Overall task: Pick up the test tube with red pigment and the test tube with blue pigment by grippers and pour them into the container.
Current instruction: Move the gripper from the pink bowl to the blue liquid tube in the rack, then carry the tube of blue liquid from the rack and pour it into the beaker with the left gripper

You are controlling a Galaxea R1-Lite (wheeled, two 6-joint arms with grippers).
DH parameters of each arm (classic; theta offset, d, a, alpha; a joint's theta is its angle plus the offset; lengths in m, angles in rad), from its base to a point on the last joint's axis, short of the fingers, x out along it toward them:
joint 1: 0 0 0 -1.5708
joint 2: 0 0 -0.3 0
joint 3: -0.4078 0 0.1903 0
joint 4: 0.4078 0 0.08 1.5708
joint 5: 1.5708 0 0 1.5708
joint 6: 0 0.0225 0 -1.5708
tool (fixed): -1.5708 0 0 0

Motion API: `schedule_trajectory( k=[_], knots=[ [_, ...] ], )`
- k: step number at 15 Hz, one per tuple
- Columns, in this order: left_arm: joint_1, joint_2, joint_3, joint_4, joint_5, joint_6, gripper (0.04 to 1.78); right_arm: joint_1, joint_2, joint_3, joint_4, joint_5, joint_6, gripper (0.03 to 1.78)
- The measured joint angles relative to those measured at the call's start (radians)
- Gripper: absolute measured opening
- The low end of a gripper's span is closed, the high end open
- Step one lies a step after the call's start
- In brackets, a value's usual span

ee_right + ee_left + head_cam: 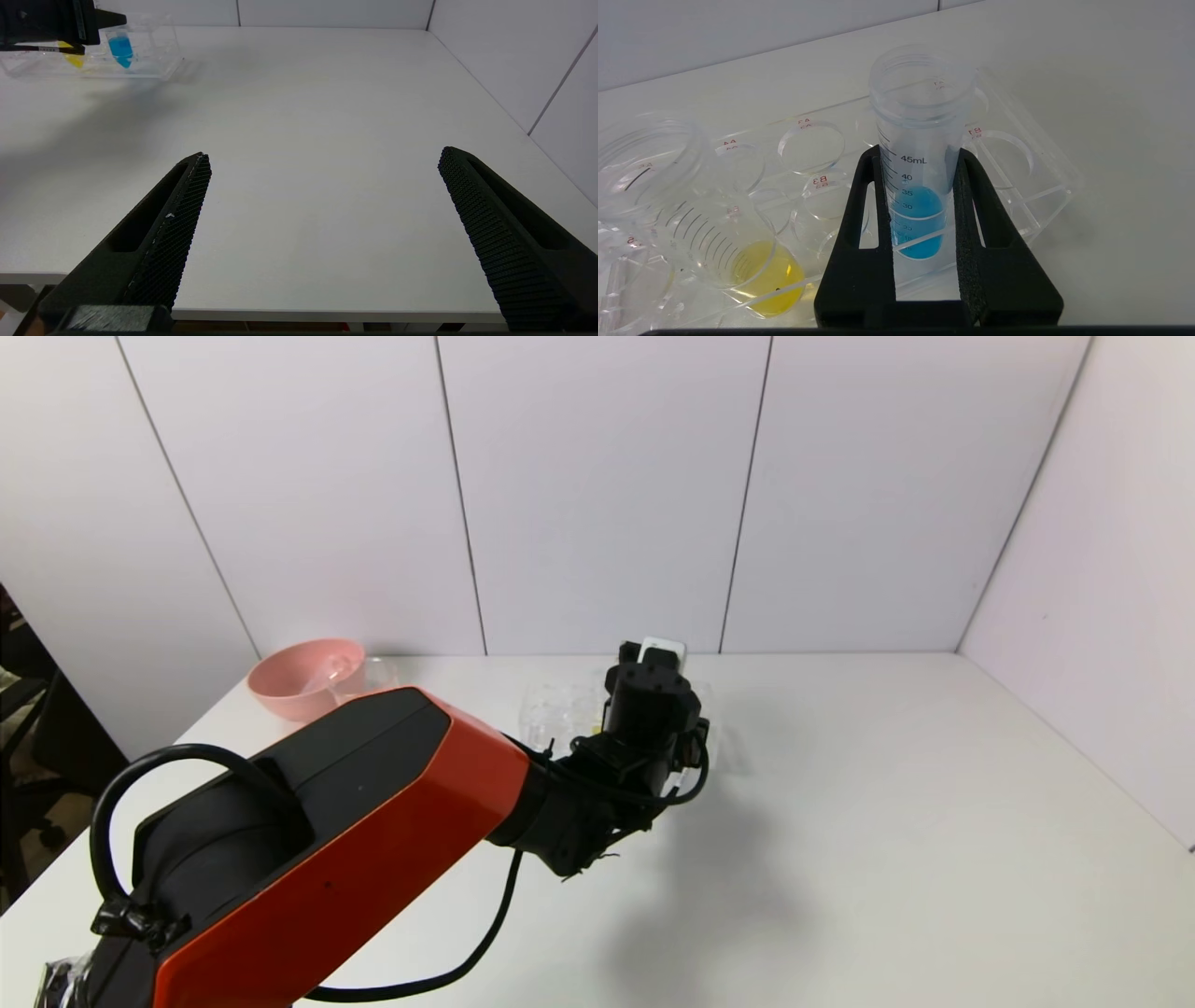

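**Mara:** On the white table [887, 821], toward the back wall, where was the left gripper [920, 154]?

**Jon:** Over the clear tube rack [1045, 186], reached out on its orange and black arm. Its two black fingers [866, 224] were pressed against opposite sides of the test tube with blue pigment [920, 140], pinching it just under the threaded mouth.

**Mara:** Was the tube out of the rack?

**Jon:** No. It stood upright in one of the rack's holes, at the end of the rack, with the blue liquid sitting in its lower part. The right wrist view showed the same blue tip inside the rack, partly behind the left gripper.

**Mara:** What else stood in the rack?

**Jon:** A tube with yellow liquid [756, 261] a few holes away, well apart from the blue one. I could not make out any red liquid from these views.

**Mara:** And the right gripper [324, 163]?

**Jon:** It hung near the table's front edge, well away from the rack, fingers spread wide with nothing between them.

**Mara:** The container?

**Jon:** A clear glass vessel [375, 674] showed just beside the pink bowl [306, 678] at the table's far left corner, partly hidden by the arm. I could not tell its shape well. A clear object lay inside the bowl, too faint to name.
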Motion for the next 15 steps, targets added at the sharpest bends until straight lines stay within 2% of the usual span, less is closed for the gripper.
schedule_trajectory(
  k=[15],
  knots=[
    [0.0,-0.038,0.009,-0.013,0.001,0.01,0.38,0.0,0.0,0.0,0.0,0.0,0.0,1.77]
  ],
)
